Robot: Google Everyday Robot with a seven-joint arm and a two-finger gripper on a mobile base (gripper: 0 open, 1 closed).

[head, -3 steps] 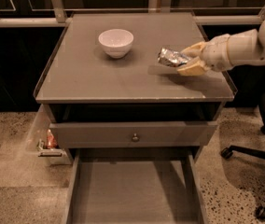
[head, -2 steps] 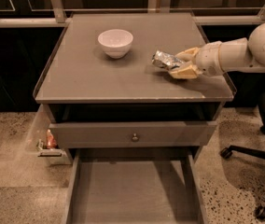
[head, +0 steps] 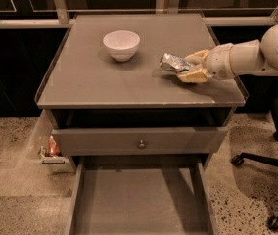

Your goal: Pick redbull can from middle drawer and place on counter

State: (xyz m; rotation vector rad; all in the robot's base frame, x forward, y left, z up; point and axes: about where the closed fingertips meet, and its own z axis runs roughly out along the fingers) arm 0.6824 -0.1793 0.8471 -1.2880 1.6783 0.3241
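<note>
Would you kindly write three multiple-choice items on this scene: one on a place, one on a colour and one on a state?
1. Where is the redbull can?
A. Over the counter, right of the bowl, between the end effector's opening fingers
B. Inside the bowl
C. In the middle drawer

2. What colour is the bowl?
A. Red
B. White
C. Black

3. How does the middle drawer stand?
A. Pushed shut
B. Lying on the counter
C. Pulled out

Answers:
1 A: the end effector's fingers are opening around the can above the counter's right part.
2 B: the bowl is plain white against the grey top.
3 C: the drawer's flat floor shows in front of the cabinet, below the drawer front with the knob.
</note>
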